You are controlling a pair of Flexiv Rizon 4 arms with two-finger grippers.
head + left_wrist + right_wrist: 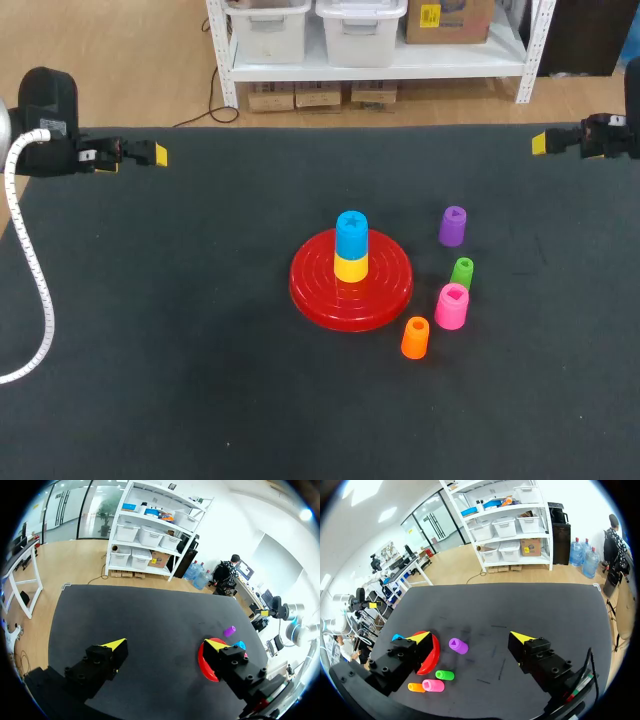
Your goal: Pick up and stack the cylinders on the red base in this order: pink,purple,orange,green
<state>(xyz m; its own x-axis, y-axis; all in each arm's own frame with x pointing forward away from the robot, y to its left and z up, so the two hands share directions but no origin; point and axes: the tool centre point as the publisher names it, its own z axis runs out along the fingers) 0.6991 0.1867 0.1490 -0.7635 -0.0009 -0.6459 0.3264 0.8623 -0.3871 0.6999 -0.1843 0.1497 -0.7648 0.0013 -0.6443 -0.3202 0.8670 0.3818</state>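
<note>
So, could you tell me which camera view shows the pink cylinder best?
The head view: the pink cylinder stands unobstructed beside the red base, seen from above. The right wrist view shows it small, next to the orange cylinder. The left wrist view shows only a sliver of it.

- The left arm [48, 110] comes in from the left side, with its gripper slanted down and pointing inward.
- The left gripper [155, 154] is raised in the air, its two yellow-tipped fingers spread wide apart.
- The right arm [612, 135] mirrors this pose from the right side.
- The right gripper [541, 143] is also raised, fingers spread wide apart.
</note>
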